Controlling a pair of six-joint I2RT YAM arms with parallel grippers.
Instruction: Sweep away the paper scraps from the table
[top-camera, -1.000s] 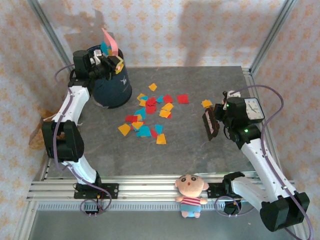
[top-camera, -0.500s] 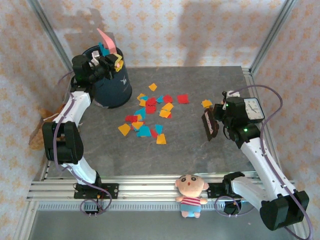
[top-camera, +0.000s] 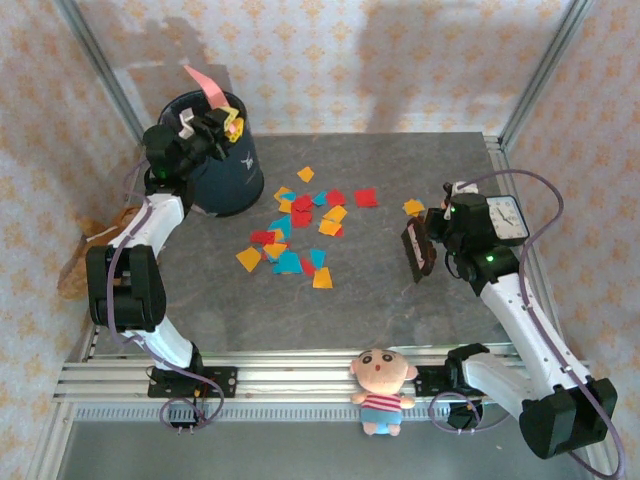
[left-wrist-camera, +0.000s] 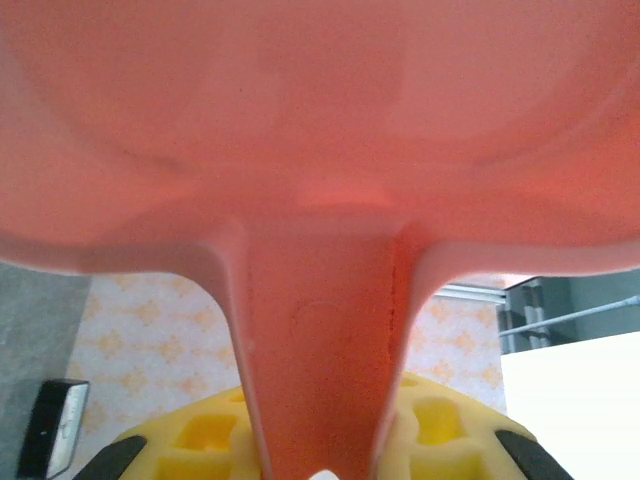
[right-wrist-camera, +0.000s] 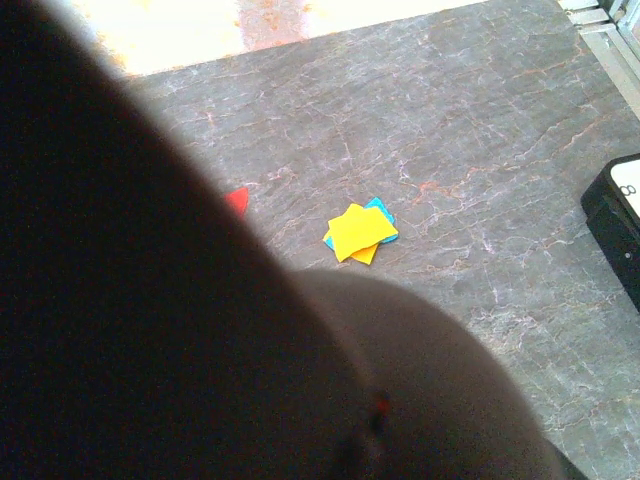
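1. The paper scraps lay flat in a loose cluster at the middle of the tabletop. They were red, orange, yellow and blue, and several overlapped.
2. The cluster's long axis ran roughly from the far edge toward the near edge, leaning toward the near-left corner at its lower end.
3. One orange scrap sat apart from the cluster, toward the right edge and just beside the dark tool.
4. The left fingers were clamped narrowly on the handle of the pink dustpan, at the far-left corner above the dark blue bin.
5. The dustpan's long axis rose from the fingers toward the far-left corner, with the pan end tilted upward over the bin's mouth.
6. In the left wrist view the handle ran straight down between the yellow fingers, and the pan spread wide above.
7. The right fingers were closed on the dark tool, which was held on edge near the right edge with its long axis running far to near. Whether it touched the tabletop could not be told.
8. The right wrist view showed a yellow scrap over a blue one and a red scrap partly hidden by the blurred dark tool.
9. A white clock stood by the right edge, and a plush doll sat at the near edge.
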